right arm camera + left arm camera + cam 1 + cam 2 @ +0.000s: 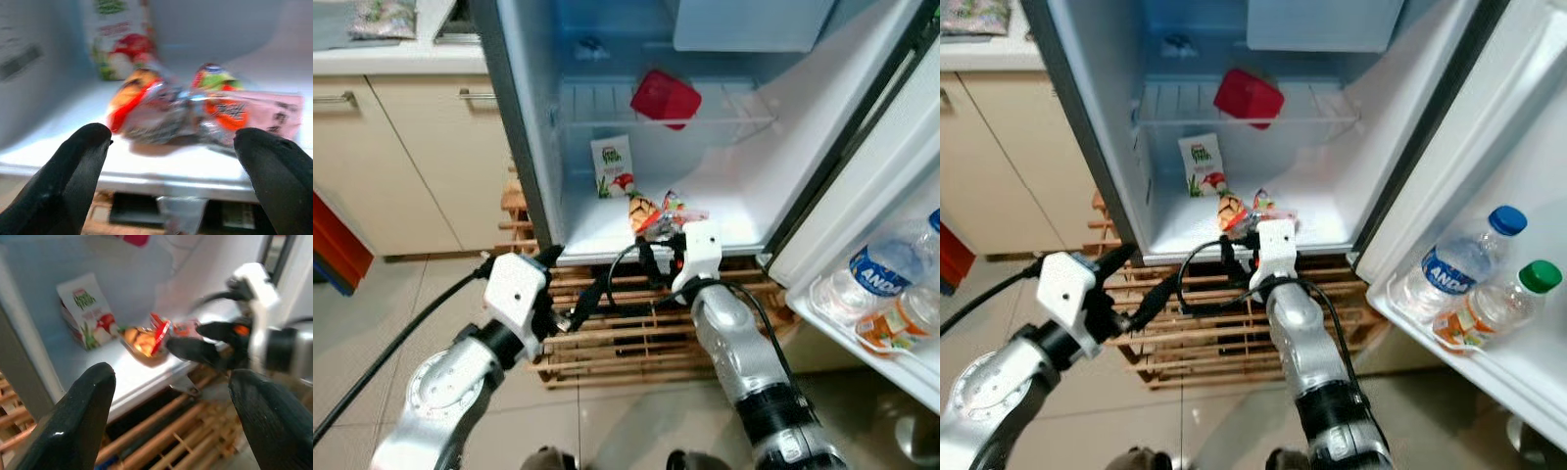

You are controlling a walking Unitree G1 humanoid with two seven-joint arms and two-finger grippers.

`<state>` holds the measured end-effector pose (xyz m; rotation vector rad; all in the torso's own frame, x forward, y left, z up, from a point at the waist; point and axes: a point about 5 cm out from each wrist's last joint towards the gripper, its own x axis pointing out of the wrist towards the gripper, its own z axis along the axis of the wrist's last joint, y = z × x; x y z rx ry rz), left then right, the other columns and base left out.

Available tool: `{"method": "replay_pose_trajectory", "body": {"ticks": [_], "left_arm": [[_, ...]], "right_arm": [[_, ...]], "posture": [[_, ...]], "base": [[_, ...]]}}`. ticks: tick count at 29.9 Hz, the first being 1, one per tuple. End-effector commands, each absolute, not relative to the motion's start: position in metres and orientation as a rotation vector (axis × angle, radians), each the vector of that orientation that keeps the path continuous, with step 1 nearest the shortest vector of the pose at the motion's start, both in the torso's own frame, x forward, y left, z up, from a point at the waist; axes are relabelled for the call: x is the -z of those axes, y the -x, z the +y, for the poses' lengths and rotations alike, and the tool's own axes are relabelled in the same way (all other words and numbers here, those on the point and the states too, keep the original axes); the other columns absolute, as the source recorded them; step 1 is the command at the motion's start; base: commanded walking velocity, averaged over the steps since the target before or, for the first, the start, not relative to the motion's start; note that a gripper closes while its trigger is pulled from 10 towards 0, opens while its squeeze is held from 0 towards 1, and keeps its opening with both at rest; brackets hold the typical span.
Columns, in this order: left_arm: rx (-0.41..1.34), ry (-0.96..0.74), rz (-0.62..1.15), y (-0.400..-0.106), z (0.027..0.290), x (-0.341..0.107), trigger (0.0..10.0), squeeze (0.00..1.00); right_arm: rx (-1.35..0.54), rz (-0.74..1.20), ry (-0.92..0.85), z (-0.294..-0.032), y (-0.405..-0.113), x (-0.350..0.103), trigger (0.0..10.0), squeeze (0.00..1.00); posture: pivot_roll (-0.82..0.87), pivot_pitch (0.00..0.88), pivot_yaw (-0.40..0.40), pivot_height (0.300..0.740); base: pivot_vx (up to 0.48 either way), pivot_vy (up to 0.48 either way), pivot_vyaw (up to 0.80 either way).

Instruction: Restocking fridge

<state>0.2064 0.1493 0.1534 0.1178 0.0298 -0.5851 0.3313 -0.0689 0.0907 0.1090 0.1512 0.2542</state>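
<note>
White fridge floor (597,235), door wide, wooden pallet (607,328) beneath. Right gripper (171,161) hangs at the front lip, fingers spread, nothing between them; the crinkly orange-and-pink snack packets (195,110) lie just inside the edge. Best now, I'd say: withdraw level without snagging the foil. White juice carton with red fruit (612,166) stands behind, red plastic tub (666,98) on the wire shelf. Left gripper (171,416) waits open, near the pallet.
</note>
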Motion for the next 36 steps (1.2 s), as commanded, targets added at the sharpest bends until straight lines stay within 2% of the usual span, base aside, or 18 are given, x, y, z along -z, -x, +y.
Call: {"method": "replay_pose_trajectory", "body": {"ticks": [1, 6, 10, 15, 21, 24, 25, 31, 36], "left_arm": [[0.584, -0.109, 0.053, -0.201, 0.151, -0.155, 10.0, 0.0], [0.564, -0.113, 0.083, -0.194, 0.159, -0.16, 10.0, 0.0], [0.559, -0.115, 0.103, -0.192, 0.16, -0.161, 10.0, 0.0], [0.556, -0.107, 0.148, -0.184, 0.16, -0.16, 10.0, 0.0], [0.541, -0.118, 0.165, -0.183, 0.164, -0.162, 10.0, 0.0], [0.535, -0.119, 0.17, -0.182, 0.165, -0.163, 10.0, 0.0], [0.533, -0.121, 0.174, -0.182, 0.166, -0.164, 10.0, 0.0], [0.523, -0.123, 0.182, -0.182, 0.168, -0.164, 10.0, 0.0], [0.523, -0.115, 0.188, -0.182, 0.167, -0.163, 10.0, 0.0]], "right_arm": [[-0.219, 0.172, -0.128, -0.069, -0.333, -0.086, 10.0, 0.0], [-0.199, 0.199, -0.189, -0.063, -0.34, -0.086, 10.0, 0.0], [-0.19, 0.189, -0.165, -0.06, -0.345, -0.089, 10.0, 0.0], [-0.143, 0.128, -0.019, -0.056, -0.362, -0.107, 10.0, 0.0], [-0.128, 0.115, 0.037, -0.053, -0.373, -0.12, 10.0, 0.0], [-0.118, 0.097, 0.127, -0.056, -0.376, -0.123, 10.0, 0.0], [-0.126, 0.086, 0.216, -0.059, -0.377, -0.122, 10.0, 0.0], [-0.157, 0.076, 0.468, -0.068, -0.375, -0.113, 10.0, 0.0], [-0.15, 0.086, 0.503, -0.076, -0.373, -0.108, 10.0, 0.0]], "posture": [[0.14, 0.16, 0.029, 0.74], [0.17, 0.193, 0.042, 0.74], [0.17, 0.203, 0.044, 0.74], [0.19, 0.222, 0.048, 0.74], [0.22, 0.231, 0.053, 0.74], [0.23, 0.234, 0.058, 0.74], [0.24, 0.234, 0.058, 0.74], [0.24, 0.241, 0.058, 0.74], [0.23, 0.242, 0.057, 0.74]], "base": [[0.0, 0.0, 0.0], [0.0, 0.0, 0.0], [0.0, 0.0, 0.0], [0.0, 0.0, 0.0], [0.0, 0.0, 0.0], [0.0, 0.0, 0.0], [0.0, 0.0, 0.0], [0.0, 0.0, 0.0], [0.0, 0.0, 0.0]]}}
